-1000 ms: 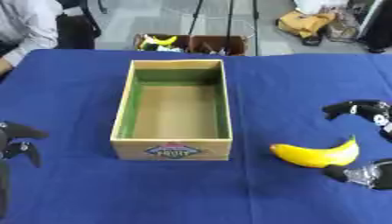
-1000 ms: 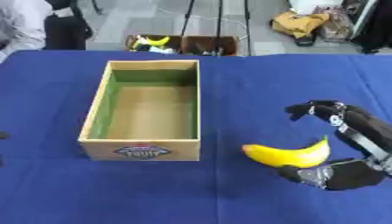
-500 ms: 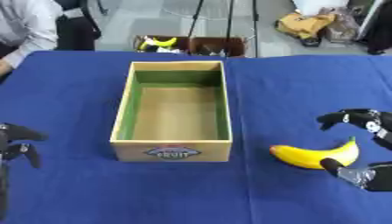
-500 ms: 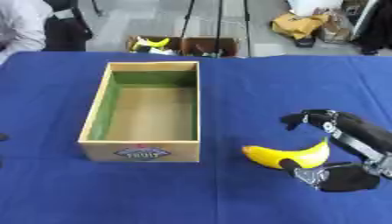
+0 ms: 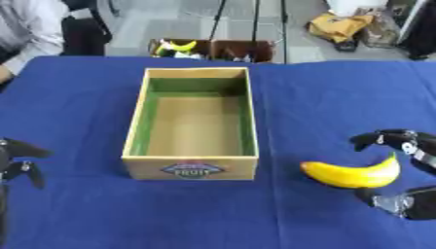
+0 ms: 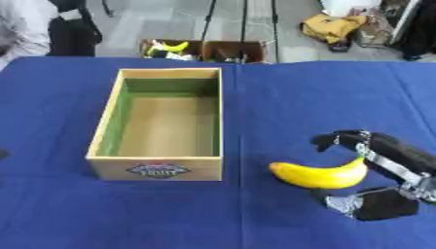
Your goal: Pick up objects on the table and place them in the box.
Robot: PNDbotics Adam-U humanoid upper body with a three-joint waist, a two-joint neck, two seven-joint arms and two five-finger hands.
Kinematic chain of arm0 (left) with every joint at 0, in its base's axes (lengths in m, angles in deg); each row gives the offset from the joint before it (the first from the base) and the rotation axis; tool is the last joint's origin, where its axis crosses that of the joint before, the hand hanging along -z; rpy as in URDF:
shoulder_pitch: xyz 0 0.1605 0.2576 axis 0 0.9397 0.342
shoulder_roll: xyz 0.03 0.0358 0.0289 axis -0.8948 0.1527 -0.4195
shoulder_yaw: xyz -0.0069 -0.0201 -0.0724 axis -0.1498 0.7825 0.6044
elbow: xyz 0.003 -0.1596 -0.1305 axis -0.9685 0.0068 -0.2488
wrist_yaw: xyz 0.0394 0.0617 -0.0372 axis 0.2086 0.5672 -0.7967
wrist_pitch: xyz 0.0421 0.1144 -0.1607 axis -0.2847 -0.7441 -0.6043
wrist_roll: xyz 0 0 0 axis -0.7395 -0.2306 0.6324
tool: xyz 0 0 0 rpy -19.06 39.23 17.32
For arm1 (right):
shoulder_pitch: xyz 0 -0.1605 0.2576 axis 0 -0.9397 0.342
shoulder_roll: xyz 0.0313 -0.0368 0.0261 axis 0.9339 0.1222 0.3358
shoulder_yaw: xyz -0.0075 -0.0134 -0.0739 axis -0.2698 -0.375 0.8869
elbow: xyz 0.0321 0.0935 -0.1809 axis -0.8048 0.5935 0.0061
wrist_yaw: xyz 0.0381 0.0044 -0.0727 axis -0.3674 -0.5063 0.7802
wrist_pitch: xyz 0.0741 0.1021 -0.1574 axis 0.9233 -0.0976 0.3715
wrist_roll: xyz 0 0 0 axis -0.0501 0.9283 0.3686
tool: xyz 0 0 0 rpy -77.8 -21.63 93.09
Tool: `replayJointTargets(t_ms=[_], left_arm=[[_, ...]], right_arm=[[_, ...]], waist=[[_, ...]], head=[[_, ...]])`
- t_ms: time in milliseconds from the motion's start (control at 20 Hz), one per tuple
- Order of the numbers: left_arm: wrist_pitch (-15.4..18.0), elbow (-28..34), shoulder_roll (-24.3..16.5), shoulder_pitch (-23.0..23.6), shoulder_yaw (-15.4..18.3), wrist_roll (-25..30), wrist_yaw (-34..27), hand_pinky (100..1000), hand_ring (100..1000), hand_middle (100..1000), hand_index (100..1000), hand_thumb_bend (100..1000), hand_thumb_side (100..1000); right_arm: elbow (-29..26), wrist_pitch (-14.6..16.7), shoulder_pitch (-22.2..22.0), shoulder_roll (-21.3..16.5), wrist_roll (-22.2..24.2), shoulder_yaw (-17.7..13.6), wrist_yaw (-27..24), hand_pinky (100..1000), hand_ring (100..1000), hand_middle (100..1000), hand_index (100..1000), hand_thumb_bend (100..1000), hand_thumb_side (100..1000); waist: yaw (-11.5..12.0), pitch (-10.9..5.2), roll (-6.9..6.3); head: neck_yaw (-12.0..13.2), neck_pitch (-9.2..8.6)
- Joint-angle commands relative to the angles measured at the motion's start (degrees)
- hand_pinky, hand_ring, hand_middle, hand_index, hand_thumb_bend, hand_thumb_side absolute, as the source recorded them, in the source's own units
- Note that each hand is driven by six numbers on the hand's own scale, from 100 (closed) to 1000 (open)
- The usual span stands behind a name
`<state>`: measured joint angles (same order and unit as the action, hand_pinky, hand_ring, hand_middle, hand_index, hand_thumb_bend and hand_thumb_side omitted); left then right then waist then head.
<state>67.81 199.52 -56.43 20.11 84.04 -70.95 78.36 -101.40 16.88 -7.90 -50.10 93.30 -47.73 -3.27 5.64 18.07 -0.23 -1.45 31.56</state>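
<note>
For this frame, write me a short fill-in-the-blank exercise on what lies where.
1. The banana lies on the blue cloth to the ____ of the box.
2. Inside, the box holds ____.
3. The hand spread around the banana is the robot's ____ hand.
4. The left hand shows at the picture's ____ edge.

Missing words: right; nothing; right; left

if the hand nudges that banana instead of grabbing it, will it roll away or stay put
The banana lies on its curved side on the blue cloth, so it would probably pivot or slide rather than roll. Its smooth skin may slip between the fingers of the right hand, which brackets it, open.
</note>
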Motion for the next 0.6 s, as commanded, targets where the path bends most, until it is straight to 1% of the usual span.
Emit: replayJointTargets(t_ms=[50, 250, 350, 600], left_arm=[[0.1, 1.1, -0.5, -0.2, -0.1, 0.2, 0.1, 252, 573, 479, 577, 100, 966], [0.1, 1.1, -0.5, -0.2, -0.2, 0.3, 0.1, 251, 573, 479, 576, 100, 959], [0.2, 1.1, -0.5, -0.3, -0.2, 0.3, 0.2, 251, 573, 479, 576, 100, 955], [0.2, 1.1, -0.5, -0.3, -0.2, 0.4, 0.2, 249, 572, 479, 576, 100, 942]], right_arm=[[0.3, -0.2, 0.2, -2.0, 0.1, -0.3, 1.4, 877, 886, 772, 946, 682, 618], [1.2, 0.0, 0.4, -2.2, -1.0, -0.4, 4.5, 877, 892, 780, 948, 643, 546], [1.5, 0.1, 0.4, -2.3, -1.2, -0.3, 5.9, 875, 890, 780, 945, 550, 525], [2.3, -0.1, 0.3, -2.3, -2.3, -0.3, 8.2, 882, 900, 782, 936, 361, 505]], waist=[[0.0, -0.72, -0.02], [0.2, -0.64, -0.06], [0.3, -0.6, -0.07], [0.4, -0.55, -0.1]], head=[[-0.2, -0.83], [-0.3, -0.81], [-0.3, -0.82], [-0.4, -0.85]])
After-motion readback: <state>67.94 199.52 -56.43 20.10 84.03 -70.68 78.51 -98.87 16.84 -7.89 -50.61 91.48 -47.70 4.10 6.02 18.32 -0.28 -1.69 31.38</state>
